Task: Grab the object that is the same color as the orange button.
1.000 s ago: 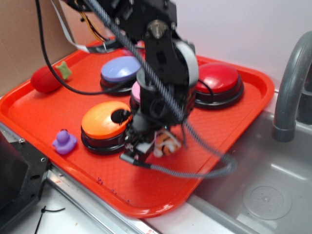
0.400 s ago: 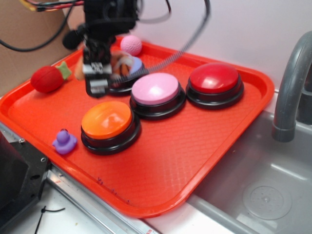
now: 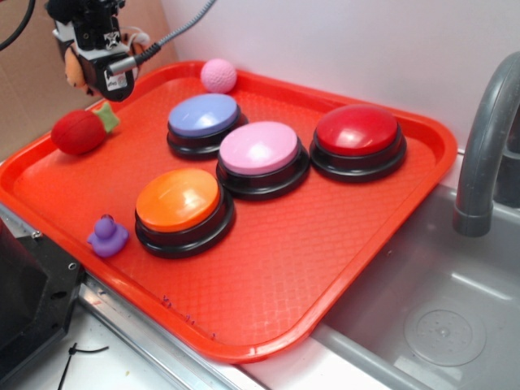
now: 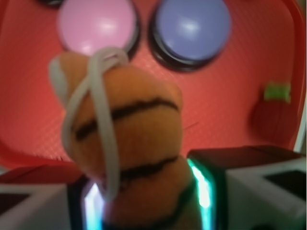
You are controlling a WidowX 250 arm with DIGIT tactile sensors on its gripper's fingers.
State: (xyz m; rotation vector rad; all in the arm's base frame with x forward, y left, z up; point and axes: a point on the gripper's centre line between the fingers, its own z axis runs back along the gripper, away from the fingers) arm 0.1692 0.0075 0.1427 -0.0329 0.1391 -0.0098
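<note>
Small orange plush tiger (image 4: pixel 129 158) with black stripes and a white string loop, roughly level, pinched at its lower body, raised above the tray's far left corner, large glossy orange dome button (image 3: pixel 179 200) on black base, near-left on tray

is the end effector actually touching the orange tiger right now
Touching. The wrist view shows the striped tiger wedged between the end effector fingers, both pressing its sides.
</note>
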